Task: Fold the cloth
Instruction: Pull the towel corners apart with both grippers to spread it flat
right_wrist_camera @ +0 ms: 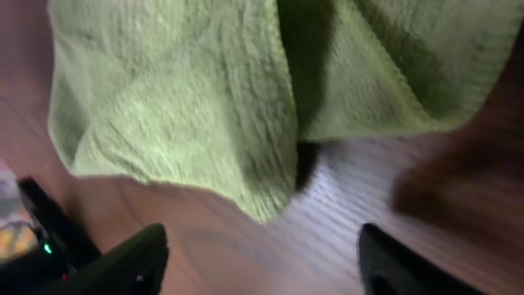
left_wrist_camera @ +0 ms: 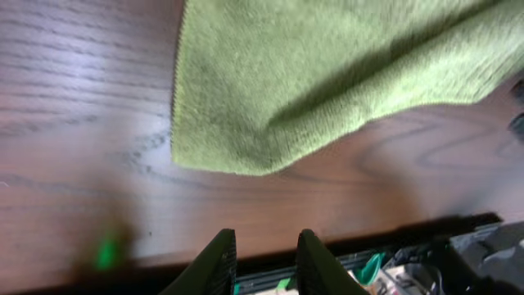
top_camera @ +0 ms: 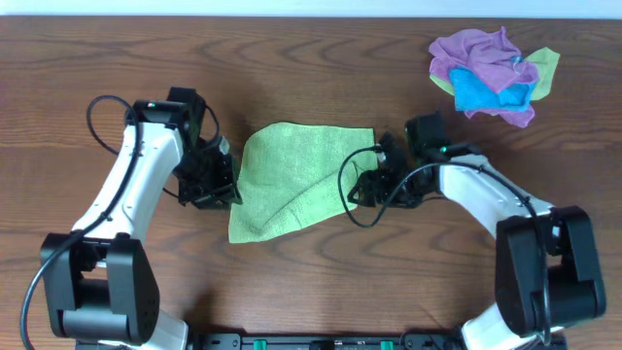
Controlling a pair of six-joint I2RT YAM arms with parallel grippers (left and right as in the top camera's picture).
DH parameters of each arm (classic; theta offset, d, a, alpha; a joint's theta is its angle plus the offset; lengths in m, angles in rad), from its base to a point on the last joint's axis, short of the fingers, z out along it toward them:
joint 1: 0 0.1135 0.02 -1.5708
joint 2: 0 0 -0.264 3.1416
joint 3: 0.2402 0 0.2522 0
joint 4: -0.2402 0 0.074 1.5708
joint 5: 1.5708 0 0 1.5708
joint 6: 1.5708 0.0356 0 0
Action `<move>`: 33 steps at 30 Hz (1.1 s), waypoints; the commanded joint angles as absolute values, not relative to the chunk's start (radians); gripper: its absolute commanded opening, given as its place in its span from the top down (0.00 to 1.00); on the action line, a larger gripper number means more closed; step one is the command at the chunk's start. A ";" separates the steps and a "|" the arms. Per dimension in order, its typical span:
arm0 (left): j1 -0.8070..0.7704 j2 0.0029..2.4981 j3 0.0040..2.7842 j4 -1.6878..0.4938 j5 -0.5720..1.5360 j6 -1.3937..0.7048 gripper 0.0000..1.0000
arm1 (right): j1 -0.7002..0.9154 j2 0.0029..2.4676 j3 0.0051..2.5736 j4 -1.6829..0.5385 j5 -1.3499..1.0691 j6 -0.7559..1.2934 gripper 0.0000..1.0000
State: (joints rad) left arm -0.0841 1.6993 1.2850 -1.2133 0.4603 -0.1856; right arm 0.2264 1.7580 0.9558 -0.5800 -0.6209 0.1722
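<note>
In the left wrist view the left gripper (left_wrist_camera: pixel 266 246) has its jaws nearly together, with only a narrow gap between them, and nothing sits in that gap. The lower edge of the picture cuts off its fingers. The right gripper (right_wrist_camera: pixel 262 242) has its jaws wide apart and also holds nothing. Its picture is blurred, so we see both fingers only as dark shapes at the bottom.

The green cloth (top_camera: pixel 292 175) lies on the wooden table (top_camera: pixel 292 58) between the two grippers. It is loosely doubled over itself, so one layer covers part of another. In each wrist view the nearest edge of the cloth lies just ahead of the fingertips and apart from them. From overhead we cannot tell whether the grippers touch the cloth, because the wrists hide its edges there.

A pile of other cloths (top_camera: pixel 494 76), purple, blue and yellow-green, lies at the far right of the table, well apart.
</note>
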 commanded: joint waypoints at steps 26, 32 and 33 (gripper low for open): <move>-0.065 1.686 1.279 -1.117 0.518 -0.251 0.74 | 0.309 1.747 0.888 -0.398 -0.522 0.329 0.96; -0.065 1.686 1.279 -1.105 0.518 -0.251 0.73 | 0.308 1.732 0.888 -0.436 -0.545 0.348 0.99; -0.065 1.686 1.279 -1.102 0.518 -0.251 0.74 | 0.308 1.720 0.888 -0.459 -0.554 0.348 0.99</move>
State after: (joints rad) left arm -0.0681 1.6993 1.2846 -1.1038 0.5163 -0.2432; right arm 0.2989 1.7538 0.8959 -0.4408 -0.5320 0.3332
